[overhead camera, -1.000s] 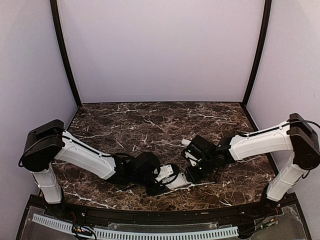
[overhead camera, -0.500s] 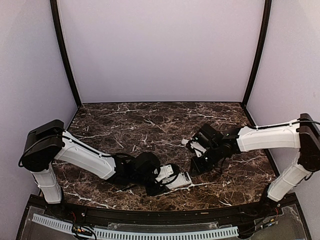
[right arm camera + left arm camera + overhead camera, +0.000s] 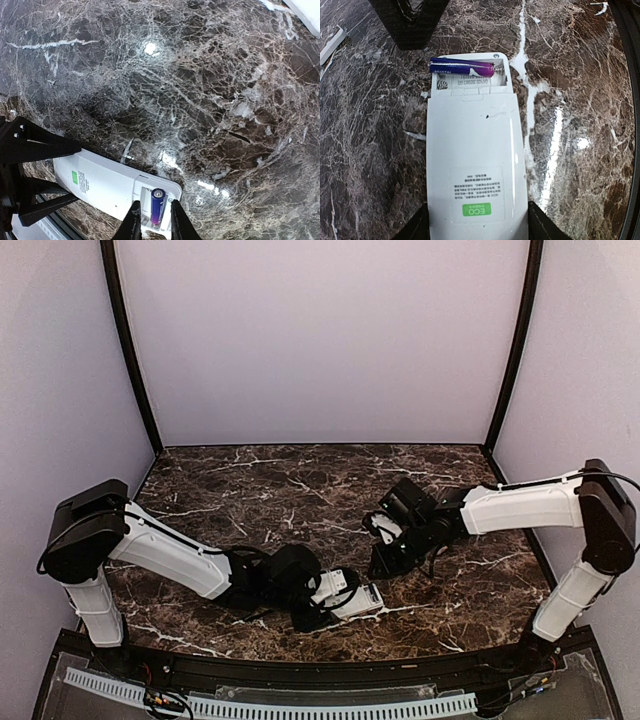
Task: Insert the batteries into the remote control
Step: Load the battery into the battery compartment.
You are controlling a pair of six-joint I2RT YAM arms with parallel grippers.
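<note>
My left hand [image 3: 479, 226] clamps the remote control [image 3: 472, 150], 1 battery [image 3: 461, 67] tilted and not yet seated just beyond my grip. My right hand [image 3: 154, 207], narrowly parted and empty, hovers over it. Next I'd press battery 1 in, then fetch battery 2, matching polarity.

This looks like a robotics lab booth, not a home. Plain pale walls [image 3: 320, 340] and black corner poles [image 3: 128, 350] enclose a dark marble-patterned table [image 3: 300, 475]. Two robot arms [image 3: 165, 552] are bolted at its near edge, beside what may be a cable strip [image 3: 270, 706].
</note>
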